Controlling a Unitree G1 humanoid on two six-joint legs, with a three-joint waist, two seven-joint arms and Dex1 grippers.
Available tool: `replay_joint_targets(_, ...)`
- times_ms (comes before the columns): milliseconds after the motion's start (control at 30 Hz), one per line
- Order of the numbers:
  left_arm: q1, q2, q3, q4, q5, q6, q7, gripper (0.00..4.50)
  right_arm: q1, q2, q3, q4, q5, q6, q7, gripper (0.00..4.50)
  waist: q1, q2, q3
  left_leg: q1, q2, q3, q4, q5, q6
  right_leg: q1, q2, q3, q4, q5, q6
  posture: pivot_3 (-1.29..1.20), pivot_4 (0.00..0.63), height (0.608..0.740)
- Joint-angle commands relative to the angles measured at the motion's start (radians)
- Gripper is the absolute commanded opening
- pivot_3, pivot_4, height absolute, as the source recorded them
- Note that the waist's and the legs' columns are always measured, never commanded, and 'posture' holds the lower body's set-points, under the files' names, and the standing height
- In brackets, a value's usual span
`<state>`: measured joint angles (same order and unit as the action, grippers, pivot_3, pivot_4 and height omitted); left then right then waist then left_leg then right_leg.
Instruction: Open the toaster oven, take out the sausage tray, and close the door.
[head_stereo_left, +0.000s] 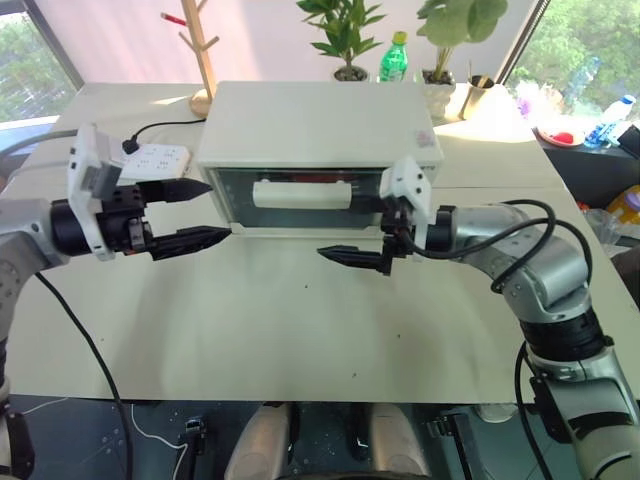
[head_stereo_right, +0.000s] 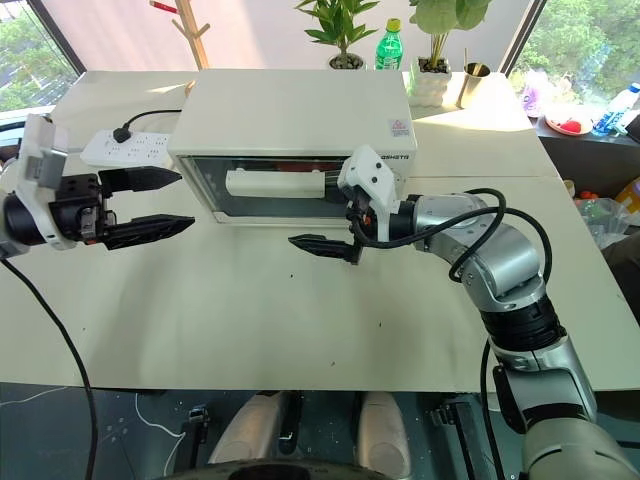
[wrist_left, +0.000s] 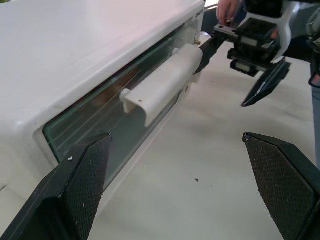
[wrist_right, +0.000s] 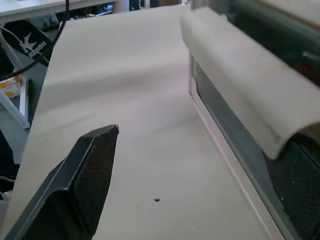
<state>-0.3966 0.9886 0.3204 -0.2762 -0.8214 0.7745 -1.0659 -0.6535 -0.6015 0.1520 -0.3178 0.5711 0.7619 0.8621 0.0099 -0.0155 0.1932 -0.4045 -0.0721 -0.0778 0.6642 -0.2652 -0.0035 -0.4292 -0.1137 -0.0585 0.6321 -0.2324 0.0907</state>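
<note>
**Desk:** How far along is the job?

**Photographer:** At the start, by my reading. The white boxy toaster oven (head_stereo_left: 320, 125) stands on the pale table (head_stereo_left: 300, 320) with its clear glass door (head_stereo_left: 300, 200) shut, wide white bar handle (head_stereo_left: 303, 193) upright against the front. Through the glass, only a streak of red behind the handle hints at the sausage tray; it is too hidden to say more. All 3 steps remain: opening, taking out, closing.

**Desk:** And the 2 arms?

**Photographer:** The left gripper (head_stereo_left: 185, 215) hangs just off the oven's left front corner, its 2 black fingers spread wide and empty. The right gripper (head_stereo_right: 330, 225) sits at the oven's right front, fingers likewise spread and holding nothing; 1 finger (wrist_right: 300, 180) reaches under the handle's right end, though contact cannot be confirmed.

**Desk:** Room to work?

**Photographer:** Plenty in front of the oven: bare table to the near edge, enough, I judge, for the door to swing down. Left of the oven, a white power strip (head_stereo_left: 155, 158) and its cord lie near the left gripper.
</note>
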Motion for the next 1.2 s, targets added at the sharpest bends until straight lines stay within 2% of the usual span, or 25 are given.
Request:
replay_joint_targets(33,-0.025,-0.004,-0.011,0.006,0.01,-0.024,0.0,4.44,0.024,0.003,-0.033,-0.091,0.047,-0.006,0.02,4.46,0.0,0.0,0.0,0.0,0.0,0.0,0.0,0.0,0.0,0.0,0.0,0.0,0.0,0.0,0.0,0.0,0.15,0.717)
replay_joint_targets(233,-0.08,-0.012,-0.039,0.055,0.014,-0.027,-0.01,4.44,0.102,-0.022,-0.024,-0.166,0.062,-0.006,0.042,4.46,0.001,0.0,0.0,0.0,0.0,0.0,0.0,0.0,0.0,0.0,0.0,0.0,0.0,0.0,0.0,0.0,0.15,0.717)
replay_joint_targets(400,-0.22,-0.046,-0.056,0.151,-0.027,0.017,-0.001,4.44,0.175,-0.048,-0.005,-0.201,0.05,-0.015,0.055,4.46,0.003,-0.001,-0.001,0.0,-0.001,-0.002,0.001,0.0,0.0,0.001,0.001,-0.001,0.0,0.0,0.0,0.0,0.15,0.717)
replay_joint_targets(433,-0.242,-0.05,-0.067,0.171,-0.016,0.011,-0.005,3.92,0.183,-0.047,-0.005,-0.203,0.048,-0.016,0.052,4.5,0.001,-0.001,-0.001,0.0,-0.001,-0.001,0.001,0.0,0.0,0.001,0.001,-0.001,0.0,0.001,0.001,0.0,0.15,0.717)
replay_joint_targets(500,-0.277,-0.056,-0.1,0.206,0.021,-0.011,-0.022,3.26,0.196,-0.045,-0.006,-0.207,0.046,-0.019,0.047,4.5,-0.005,-0.001,-0.001,0.0,-0.001,0.0,0.002,0.0,0.0,0.001,0.001,0.0,0.0,0.001,0.001,0.0,0.15,0.717)
replay_joint_targets(533,-0.295,-0.061,-0.125,0.228,0.053,-0.032,-0.029,2.61,0.201,-0.044,-0.007,-0.208,0.045,-0.021,0.044,4.5,-0.005,-0.001,-0.001,0.0,-0.001,0.0,0.002,0.0,0.0,0.001,0.001,0.0,0.0,0.001,0.001,0.0,0.15,0.717)
replay_joint_targets(567,-0.312,-0.066,-0.15,0.251,0.081,-0.053,-0.038,2.21,0.205,-0.043,-0.008,-0.208,0.042,-0.024,0.041,4.5,-0.005,-0.001,-0.001,0.001,-0.001,0.0,0.001,0.0,0.0,0.001,0.001,0.0,0.001,0.001,0.001,0.0,0.15,0.717)
replay_joint_targets(900,-0.336,-0.084,-0.329,0.35,0.295,-0.259,-0.189,2.21,0.235,-0.035,-0.015,-0.223,0.028,-0.036,-0.002,4.5,-0.003,-0.001,-0.001,0.001,-0.001,0.0,0.002,0.0,0.0,0.001,0.001,0.0,0.002,0.001,0.001,0.0,0.15,0.717)
replay_joint_targets(1200,-0.325,-0.119,-0.364,0.374,0.364,-0.327,-0.245,2.21,0.254,-0.054,-0.039,-0.247,0.027,-0.024,-0.038,4.5,-0.001,-0.001,-0.001,0.001,-0.001,0.0,0.002,0.0,0.0,0.001,0.001,0.0,0.002,0.001,0.001,0.0,0.15,0.717)
